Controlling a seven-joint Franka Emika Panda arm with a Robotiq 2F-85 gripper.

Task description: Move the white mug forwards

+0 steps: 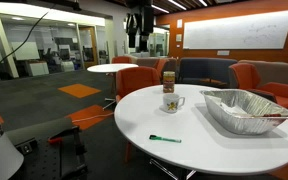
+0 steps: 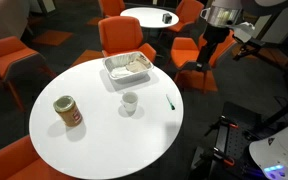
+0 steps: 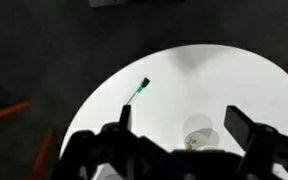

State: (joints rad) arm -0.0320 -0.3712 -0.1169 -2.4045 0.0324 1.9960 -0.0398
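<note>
The white mug (image 1: 171, 103) stands upright on the round white table (image 1: 184, 135), with a yellowish mark on its side. It shows near the table's middle in an exterior view (image 2: 130, 103) and low in the wrist view (image 3: 198, 133), between the fingers. My gripper (image 1: 137, 38) hangs high above the table, far from the mug; it also shows in an exterior view (image 2: 209, 52). In the wrist view its two dark fingers (image 3: 181, 122) stand wide apart, open and empty.
A foil tray (image 1: 243, 108) sits on the table, also seen in an exterior view (image 2: 128, 68). A brown-orange cylindrical container (image 2: 68, 112) (image 1: 169, 81) stands beside the mug. A green marker (image 1: 165, 139) lies near the table edge (image 3: 138, 92). Orange chairs ring the table.
</note>
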